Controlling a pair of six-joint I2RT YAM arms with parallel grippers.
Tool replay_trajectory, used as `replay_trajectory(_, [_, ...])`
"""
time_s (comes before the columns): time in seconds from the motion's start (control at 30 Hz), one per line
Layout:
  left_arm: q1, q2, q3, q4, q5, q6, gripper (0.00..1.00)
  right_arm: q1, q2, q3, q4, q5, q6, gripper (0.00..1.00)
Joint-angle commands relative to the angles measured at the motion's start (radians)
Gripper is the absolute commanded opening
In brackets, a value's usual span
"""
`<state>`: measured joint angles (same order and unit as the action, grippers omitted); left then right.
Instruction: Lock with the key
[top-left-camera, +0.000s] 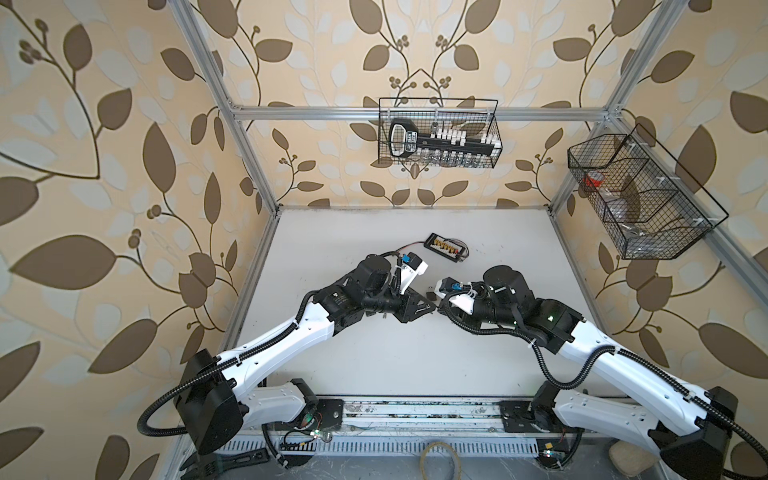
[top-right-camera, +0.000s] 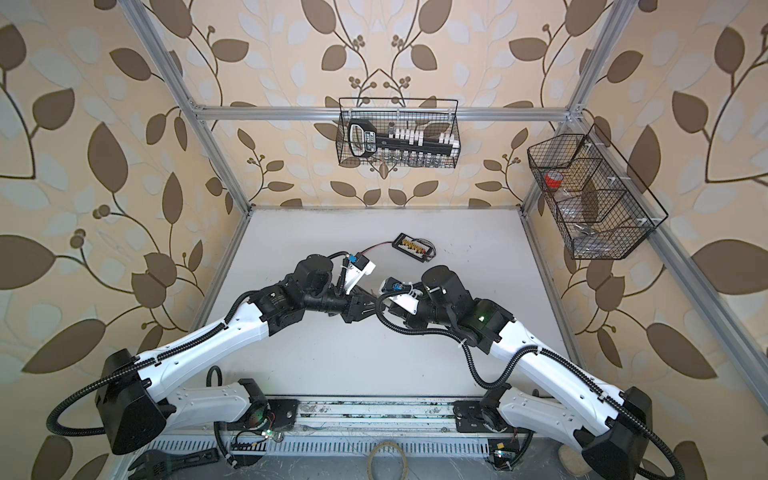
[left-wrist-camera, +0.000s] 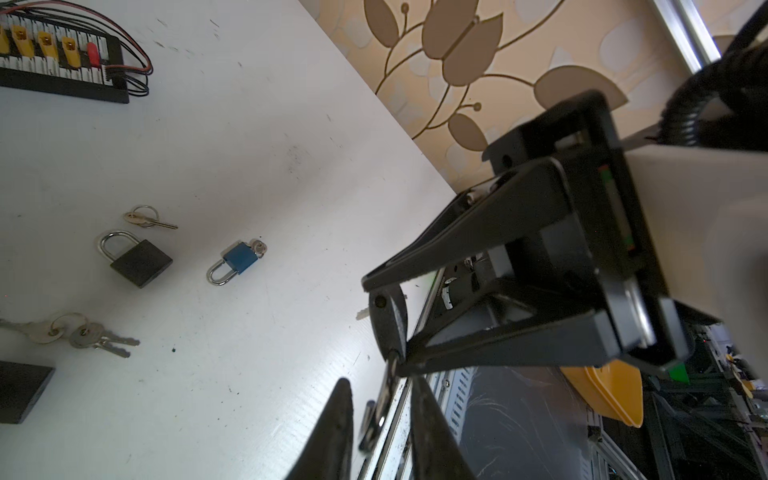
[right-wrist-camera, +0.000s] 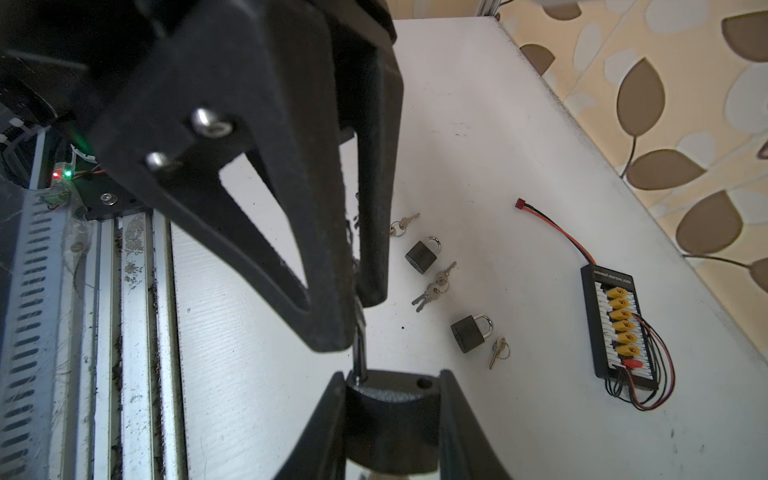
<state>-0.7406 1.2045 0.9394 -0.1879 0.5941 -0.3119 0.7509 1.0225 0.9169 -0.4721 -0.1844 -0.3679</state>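
Held padlock's shackle: slim metal, standing open, one leg in the body, the hole for the other empty.
Held padlock (right-wrist-camera: 390, 411): black body, up off the table (right-wrist-camera: 478, 124), roughly mid-table where the two arms meet in both top views. Shackle in view, open.
Left gripper (right-wrist-camera: 353, 320): fingers part open, either side of the shackle, not clamped; comes at the lock from above in the right wrist view.
Right gripper (right-wrist-camera: 390, 376): fingers pressed on opposite sides of the held padlock's body, firm clamp.
Top-view check: grippers tip to tip, left gripper (top-left-camera: 428, 305), right gripper (top-left-camera: 440, 291); lock & shackle too small to make out there.
Spare black padlocks: two, lying flat, shackles closed (right-wrist-camera: 424, 253) (right-wrist-camera: 471, 332), well apart from the held one.
Blue padlock (left-wrist-camera: 240, 257): flat on table, small key stuck in its base.
Loose keys: ringed bunch (right-wrist-camera: 434, 286) btwn the two spare locks; single ringed keys beside each.
Charging board (right-wrist-camera: 619, 328): black, row of yellow connectors, red/black leads, near the table's far edge.
Wire basket (top-left-camera: 436, 99): hung on rear frame rail, holds a black rack w/ white pieces.
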Motion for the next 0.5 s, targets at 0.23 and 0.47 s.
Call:
replay_trajectory(0.23, [-0.008,0.004,0.032,0.042,0.01,0.01,0.14,0.006,-0.013,0.028,0.017,-0.016,-0.013,0.0])
replay_trajectory(0.47, [-0.01,0.012,0.033,0.039,0.019,0.01,0.14,0.006,-0.02,0.023,0.033,-0.016,-0.006,0.0])
